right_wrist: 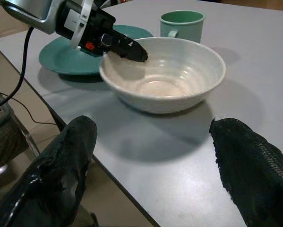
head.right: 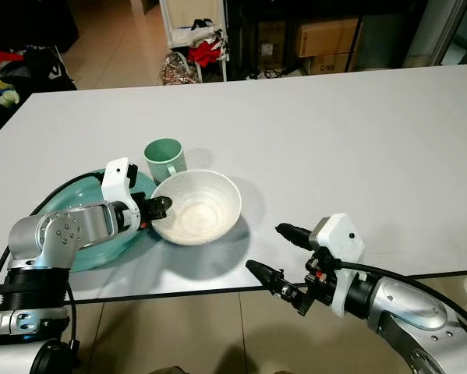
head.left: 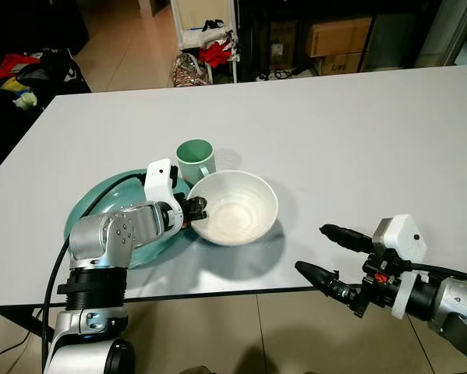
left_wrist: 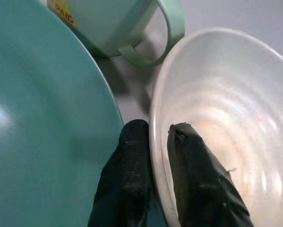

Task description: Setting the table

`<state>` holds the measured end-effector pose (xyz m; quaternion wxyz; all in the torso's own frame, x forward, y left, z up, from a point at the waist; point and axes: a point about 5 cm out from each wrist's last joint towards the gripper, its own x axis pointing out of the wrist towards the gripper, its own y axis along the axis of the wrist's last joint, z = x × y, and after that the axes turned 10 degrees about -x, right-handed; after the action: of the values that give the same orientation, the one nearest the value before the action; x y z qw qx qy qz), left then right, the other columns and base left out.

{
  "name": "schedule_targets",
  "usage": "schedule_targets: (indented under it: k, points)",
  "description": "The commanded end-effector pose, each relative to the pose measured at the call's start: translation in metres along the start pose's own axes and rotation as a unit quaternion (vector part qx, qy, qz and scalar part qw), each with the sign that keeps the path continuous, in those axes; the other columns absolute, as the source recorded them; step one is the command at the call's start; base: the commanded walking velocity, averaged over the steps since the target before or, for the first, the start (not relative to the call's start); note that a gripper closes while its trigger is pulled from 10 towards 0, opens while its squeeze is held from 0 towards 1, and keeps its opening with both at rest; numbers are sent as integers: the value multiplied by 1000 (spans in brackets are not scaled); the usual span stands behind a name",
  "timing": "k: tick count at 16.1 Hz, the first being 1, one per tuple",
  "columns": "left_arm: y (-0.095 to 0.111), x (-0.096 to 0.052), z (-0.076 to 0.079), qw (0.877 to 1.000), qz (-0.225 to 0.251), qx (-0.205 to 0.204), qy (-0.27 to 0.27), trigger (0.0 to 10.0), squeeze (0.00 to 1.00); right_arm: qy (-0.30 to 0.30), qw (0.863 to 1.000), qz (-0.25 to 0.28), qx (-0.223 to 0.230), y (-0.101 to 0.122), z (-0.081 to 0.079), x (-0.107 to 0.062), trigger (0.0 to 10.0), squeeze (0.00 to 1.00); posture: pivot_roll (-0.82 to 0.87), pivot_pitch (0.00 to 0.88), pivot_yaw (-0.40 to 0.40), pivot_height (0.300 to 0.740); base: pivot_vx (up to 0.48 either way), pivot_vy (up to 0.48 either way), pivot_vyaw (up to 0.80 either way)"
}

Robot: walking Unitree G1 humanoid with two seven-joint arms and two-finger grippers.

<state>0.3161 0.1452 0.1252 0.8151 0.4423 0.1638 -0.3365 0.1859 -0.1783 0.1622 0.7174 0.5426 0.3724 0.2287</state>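
Observation:
A white ribbed bowl point(head.left: 237, 206) rests on the white table point(head.left: 358, 132), just right of a teal plate point(head.left: 93, 206). A mint green mug point(head.left: 195, 160) stands upright behind them. My left gripper point(head.left: 196, 210) is shut on the bowl's near-left rim, one finger point(left_wrist: 198, 175) inside and the other finger point(left_wrist: 127, 175) outside. My right gripper point(head.left: 327, 251) hovers open at the table's front edge, right of the bowl, with nothing between its fingers. In the right wrist view the bowl point(right_wrist: 165, 73), plate point(right_wrist: 80, 54) and mug point(right_wrist: 181, 23) lie ahead.
The table's front edge point(head.left: 241, 292) runs just below the bowl, with tiled floor beneath. Cardboard boxes point(head.left: 338, 35) and a rack with clothes point(head.left: 210, 47) stand beyond the far edge. A heap of coloured things point(head.left: 22, 74) lies at the far left.

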Motion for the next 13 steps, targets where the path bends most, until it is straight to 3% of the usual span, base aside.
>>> schedule_targets:
  k: [1,4,8,9,10,11,13]
  points:
    - [1,-1,-7,1000,4,-8,7,10000,1000,1,1000,9,-6,6,-1,-1,10000,0,-115,0,104,740,0,0,0]
    - [12,-3,2,999,41,-23,-22,10000,1000,-2,1000,13,-6,7,1,-2,10000,0,-116,0,106,740,0,0,0]
    - [15,-12,4,998,45,-10,-45,10000,1000,-4,1000,14,-7,9,1,-3,10000,0,-116,0,109,740,0,0,0]
    - [15,-18,4,997,53,-1,-58,10000,180,-6,1000,16,-11,11,1,-4,10000,0,-112,0,110,740,0,0,0]
    - [18,-27,8,993,73,9,-87,10000,0,-13,999,28,-17,16,3,-3,10000,0,-109,0,109,740,0,0,0]
    - [20,-36,13,990,91,28,-108,10000,0,-19,999,40,-17,20,5,-2,10000,0,-105,0,109,740,0,0,0]
    - [28,-62,19,973,169,87,-133,10000,0,-31,997,65,-7,27,3,4,10000,0,-101,0,107,740,0,0,0]
